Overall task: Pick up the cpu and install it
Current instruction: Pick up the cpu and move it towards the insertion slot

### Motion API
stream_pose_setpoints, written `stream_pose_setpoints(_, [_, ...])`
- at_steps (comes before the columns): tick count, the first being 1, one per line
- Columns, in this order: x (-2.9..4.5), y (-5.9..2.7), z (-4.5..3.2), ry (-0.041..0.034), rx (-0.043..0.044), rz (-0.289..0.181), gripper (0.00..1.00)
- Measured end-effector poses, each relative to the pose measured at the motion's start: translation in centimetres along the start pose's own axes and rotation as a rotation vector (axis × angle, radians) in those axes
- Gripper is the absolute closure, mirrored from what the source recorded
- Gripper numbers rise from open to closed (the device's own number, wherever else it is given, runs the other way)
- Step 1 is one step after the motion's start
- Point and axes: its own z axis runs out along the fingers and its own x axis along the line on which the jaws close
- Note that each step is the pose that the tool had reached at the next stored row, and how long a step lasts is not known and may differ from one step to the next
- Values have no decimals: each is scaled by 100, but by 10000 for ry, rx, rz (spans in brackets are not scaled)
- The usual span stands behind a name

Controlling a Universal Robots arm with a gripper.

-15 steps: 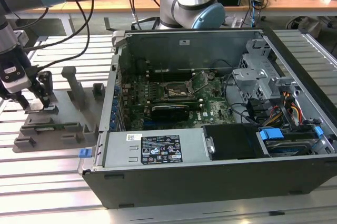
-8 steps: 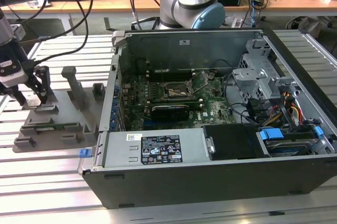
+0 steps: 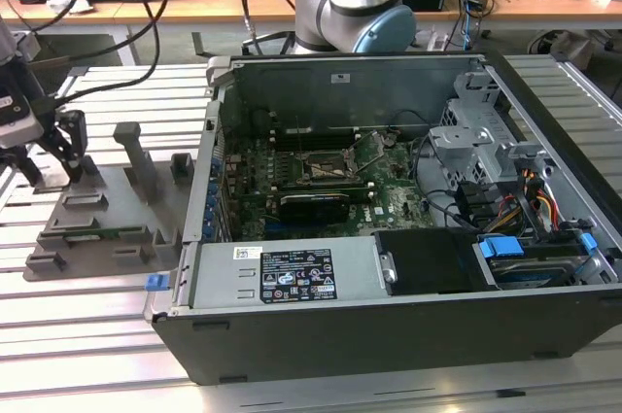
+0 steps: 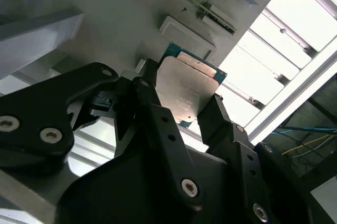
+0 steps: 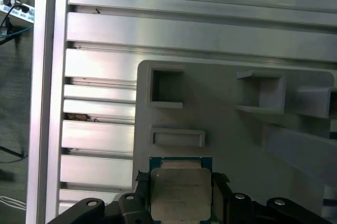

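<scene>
The cpu [image 4: 187,89] is a flat silver square with a thin green rim, and in both wrist views it sits between my gripper's black fingers. My gripper [image 4: 181,100] is shut on the cpu [image 5: 180,190], one finger pressing each opposite edge. It is held low over the grey holder plate [image 5: 221,124]; whether it still touches the plate I cannot tell. At the exterior view's far left, my gripper [image 3: 56,162] reaches down onto the grey holder [image 3: 107,214]. The open socket [image 3: 321,168] lies on the motherboard inside the computer case [image 3: 389,326].
The open black case fills the middle and the exterior view's right, with drive cages [image 3: 466,141] and cables [image 3: 530,209] inside. Upright grey posts [image 3: 136,155] rise from the holder beside my gripper. Ribbed aluminium table slats [image 3: 87,316] surround everything. A second arm's base [image 3: 355,5] stands behind the case.
</scene>
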Motion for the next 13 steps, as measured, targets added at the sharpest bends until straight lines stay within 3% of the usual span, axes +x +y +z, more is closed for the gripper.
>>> stream_pose_setpoints(4, [-1,-6,-143,0,0,1,45])
stream_pose_setpoints(13, [-4,-17,-363,-1,0,1,45])
